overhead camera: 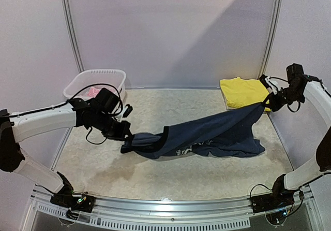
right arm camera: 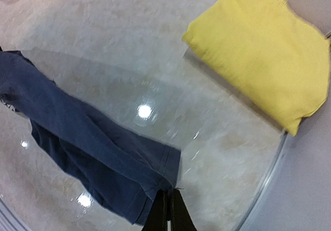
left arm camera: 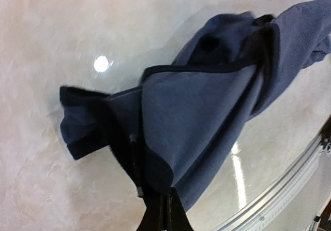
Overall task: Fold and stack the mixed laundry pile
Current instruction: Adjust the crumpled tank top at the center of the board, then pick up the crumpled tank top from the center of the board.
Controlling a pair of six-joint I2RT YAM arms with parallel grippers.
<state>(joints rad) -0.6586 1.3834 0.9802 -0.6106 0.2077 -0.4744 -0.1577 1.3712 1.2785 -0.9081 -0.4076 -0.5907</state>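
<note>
Above the table (overhead camera: pixel 155 182), the navy tank top (overhead camera: pixel 217 132) spans left to right.

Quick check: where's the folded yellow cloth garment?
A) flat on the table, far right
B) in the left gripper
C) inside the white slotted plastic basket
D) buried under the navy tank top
A: the folded yellow cloth garment lies flat on the table at the far right, outside the white slotted plastic basket. The left gripper and right gripper are shut on the navy tank top instead.

Navy garment (right arm camera: pixel 88 148) in the closed right end effector (right arm camera: pixel 168 199), folded yellow garment (right arm camera: pixel 264 49) well apart.
</note>
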